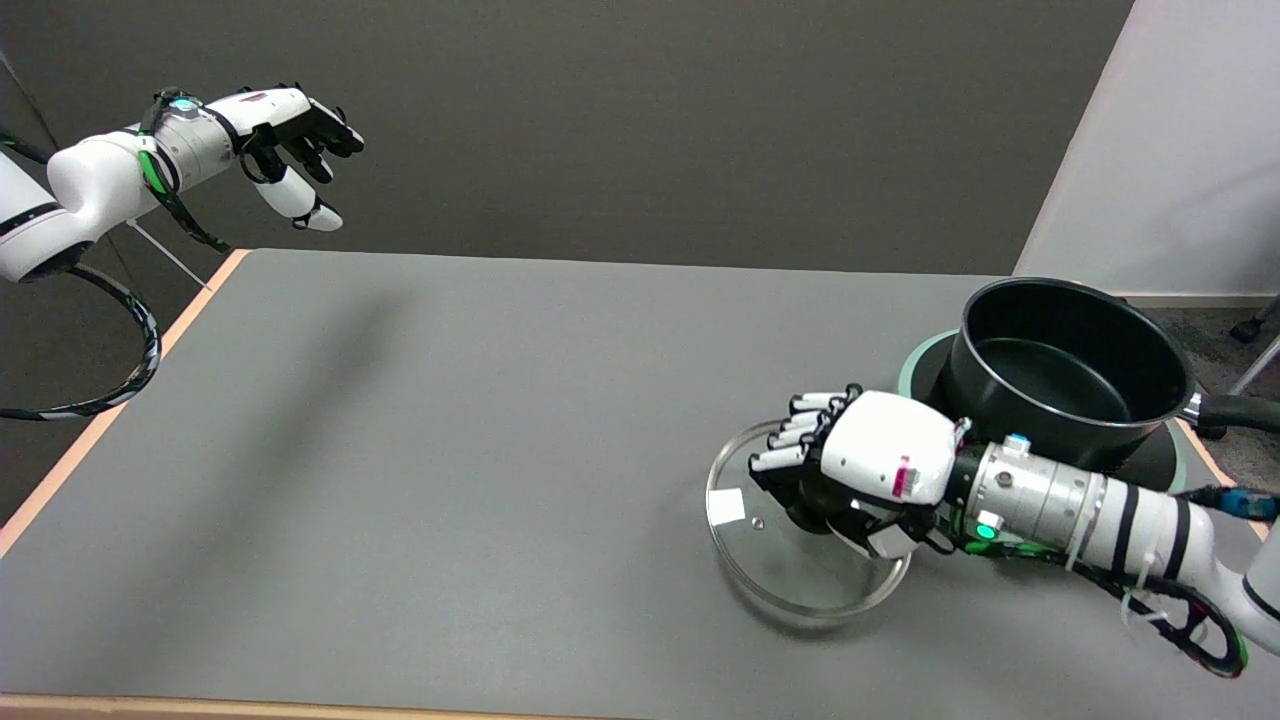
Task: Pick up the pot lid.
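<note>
A round glass pot lid [790, 560] with a metal rim is held just above the grey table [450, 450] at the right, just left of the black pot [1075, 370]. My right hand [865, 465] is over the lid's middle, fingers curled down around its black knob, which is mostly hidden under the palm. The lid is slightly raised off the table, with a shadow beneath it. A small white tag shows on the glass near the left rim.
The open black pot stands on a round black-and-pale-green burner plate [1160, 455] at the table's right edge, its handle [1240, 410] pointing right. The idle left hand [285, 140] hangs in the air at the upper left. A wall panel stands at the upper right.
</note>
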Controlling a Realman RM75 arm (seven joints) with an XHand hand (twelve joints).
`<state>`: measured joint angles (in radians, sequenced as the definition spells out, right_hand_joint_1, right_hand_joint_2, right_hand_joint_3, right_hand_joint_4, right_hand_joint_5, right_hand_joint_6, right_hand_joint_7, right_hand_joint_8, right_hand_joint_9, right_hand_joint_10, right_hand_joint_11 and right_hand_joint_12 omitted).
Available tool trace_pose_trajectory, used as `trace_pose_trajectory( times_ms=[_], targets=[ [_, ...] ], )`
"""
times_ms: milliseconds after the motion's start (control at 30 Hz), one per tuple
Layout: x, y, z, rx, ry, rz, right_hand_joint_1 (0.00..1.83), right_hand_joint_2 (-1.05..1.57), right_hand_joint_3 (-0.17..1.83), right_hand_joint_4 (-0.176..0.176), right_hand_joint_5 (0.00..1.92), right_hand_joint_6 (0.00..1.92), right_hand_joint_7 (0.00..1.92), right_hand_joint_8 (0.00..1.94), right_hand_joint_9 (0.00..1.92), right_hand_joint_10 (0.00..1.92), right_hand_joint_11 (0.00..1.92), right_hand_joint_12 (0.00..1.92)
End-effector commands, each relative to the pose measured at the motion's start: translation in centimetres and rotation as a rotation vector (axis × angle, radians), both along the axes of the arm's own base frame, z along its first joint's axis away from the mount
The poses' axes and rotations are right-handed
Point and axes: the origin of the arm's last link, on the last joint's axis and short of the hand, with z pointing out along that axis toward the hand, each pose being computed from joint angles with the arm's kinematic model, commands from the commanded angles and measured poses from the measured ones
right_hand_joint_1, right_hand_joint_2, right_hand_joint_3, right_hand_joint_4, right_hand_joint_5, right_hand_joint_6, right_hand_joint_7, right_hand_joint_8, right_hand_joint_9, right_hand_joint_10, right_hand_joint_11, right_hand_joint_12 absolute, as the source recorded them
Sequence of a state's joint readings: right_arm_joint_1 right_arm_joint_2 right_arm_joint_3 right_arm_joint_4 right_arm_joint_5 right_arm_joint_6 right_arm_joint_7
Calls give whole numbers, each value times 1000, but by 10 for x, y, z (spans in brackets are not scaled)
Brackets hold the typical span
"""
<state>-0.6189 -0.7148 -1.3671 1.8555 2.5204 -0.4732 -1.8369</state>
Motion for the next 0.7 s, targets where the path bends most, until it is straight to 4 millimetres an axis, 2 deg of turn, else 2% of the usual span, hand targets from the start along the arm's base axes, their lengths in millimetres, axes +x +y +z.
trace_pose_trajectory(
  times_ms=[33, 233, 400, 433, 567, 633, 700],
  targets=[
    [42, -39, 6, 12, -16, 77, 1678, 800, 949, 176, 513, 1646, 694, 1716, 636, 1921, 340, 1921],
    [61, -56, 4, 16, -16, 129, 1678, 802, 945, 176, 512, 1649, 695, 1719, 634, 1921, 334, 1921],
    [88, -79, 6, -7, -17, 203, 1678, 803, 944, 176, 512, 1650, 695, 1722, 633, 1921, 324, 1921],
    [94, -80, 0, 4, -25, 216, 1677, 805, 940, 176, 515, 1640, 693, 1724, 632, 1921, 318, 1921],
    [118, -89, 4, -37, -30, 284, 1678, 807, 938, 176, 516, 1637, 691, 1729, 631, 1921, 319, 1921],
    [130, -95, 3, -45, -31, 323, 1488, 997, 925, 176, 502, 1691, 682, 1752, 719, 1921, 311, 1921],
    [143, -104, -1, -48, -31, 361, 1485, 997, 917, 176, 485, 1689, 682, 1757, 710, 1921, 268, 1921]
  ],
)
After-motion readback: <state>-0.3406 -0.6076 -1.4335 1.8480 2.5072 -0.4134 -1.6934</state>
